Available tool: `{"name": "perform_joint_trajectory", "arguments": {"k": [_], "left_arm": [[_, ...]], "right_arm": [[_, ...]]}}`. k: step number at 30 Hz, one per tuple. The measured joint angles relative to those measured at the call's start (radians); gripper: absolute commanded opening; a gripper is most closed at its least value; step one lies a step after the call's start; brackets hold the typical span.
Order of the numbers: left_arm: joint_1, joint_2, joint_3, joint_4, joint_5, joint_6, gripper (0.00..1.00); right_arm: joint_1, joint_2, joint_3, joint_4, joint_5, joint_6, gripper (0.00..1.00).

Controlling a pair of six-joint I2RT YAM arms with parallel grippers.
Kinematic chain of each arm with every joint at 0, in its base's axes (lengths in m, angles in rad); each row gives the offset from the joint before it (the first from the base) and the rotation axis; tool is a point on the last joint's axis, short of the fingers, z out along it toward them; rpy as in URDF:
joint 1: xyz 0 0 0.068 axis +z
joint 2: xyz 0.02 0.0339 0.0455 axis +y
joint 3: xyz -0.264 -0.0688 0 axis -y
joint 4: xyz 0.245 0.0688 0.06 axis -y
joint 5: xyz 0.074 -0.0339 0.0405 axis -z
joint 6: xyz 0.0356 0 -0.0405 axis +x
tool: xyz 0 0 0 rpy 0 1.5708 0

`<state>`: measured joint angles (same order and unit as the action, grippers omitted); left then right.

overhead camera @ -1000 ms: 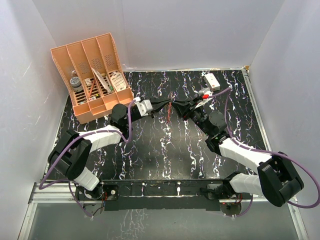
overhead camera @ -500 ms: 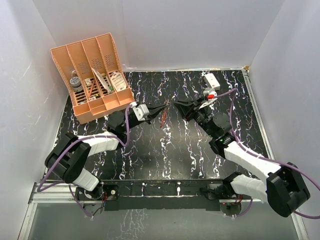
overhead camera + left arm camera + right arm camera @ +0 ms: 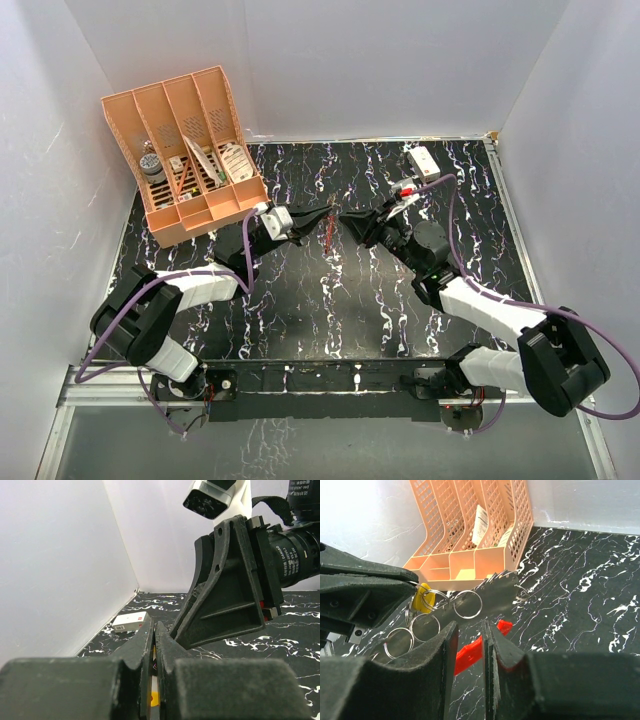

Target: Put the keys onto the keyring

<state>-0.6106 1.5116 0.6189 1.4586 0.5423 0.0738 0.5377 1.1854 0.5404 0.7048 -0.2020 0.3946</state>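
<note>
My left gripper (image 3: pixel 320 217) is shut on the keys: a flat silvery key with a yellow head (image 3: pixel 155 699) sits between its fingers. In the right wrist view the bunch shows as a toothed silvery key (image 3: pixel 487 596), a yellow head (image 3: pixel 423 602) and several wire rings held out from the left gripper (image 3: pixel 412 580). The red keyring (image 3: pixel 329 233) hangs just below and between the two grippers. My right gripper (image 3: pixel 345 217) faces the left one, tips almost touching. Its jaws stand a narrow gap apart, and the red keyring (image 3: pixel 472 653) shows through the gap.
An orange desk organizer (image 3: pixel 190 150) with small items stands at the back left and also shows in the right wrist view (image 3: pixel 470 530). A white rectangular box (image 3: pixel 424 160) lies at the back right and shows in the left wrist view (image 3: pixel 129 622). White walls enclose the black marbled table.
The grippers pulled apart, with the keys and red keyring staying at the left gripper. The right gripper has since moved left again, close to the left gripper's tips.
</note>
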Motion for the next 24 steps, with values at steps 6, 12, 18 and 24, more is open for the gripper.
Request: {"name": "perform_joint_trajectory", "arguments": {"k": [6,12,18,24], "left_arm": [[0.0,0.006,0.0,0.011,-0.001,-0.016,0.0],[0.0,0.016,0.0,0.036,-0.013,-0.04,0.0],[0.0,0.025,-0.003,0.082,-0.063,-0.088,0.0],[0.0,0.035,-0.019,0.106,-0.099,-0.15,0.0]], "right_arm": [[0.006,0.009,0.0,0.004,-0.016,0.0,0.24],[0.012,0.018,0.007,0.006,-0.017,0.0,0.24],[0.012,0.018,0.008,0.005,0.005,0.0,0.25],[0.012,-0.029,0.009,-0.021,0.066,-0.005,0.26]]}}
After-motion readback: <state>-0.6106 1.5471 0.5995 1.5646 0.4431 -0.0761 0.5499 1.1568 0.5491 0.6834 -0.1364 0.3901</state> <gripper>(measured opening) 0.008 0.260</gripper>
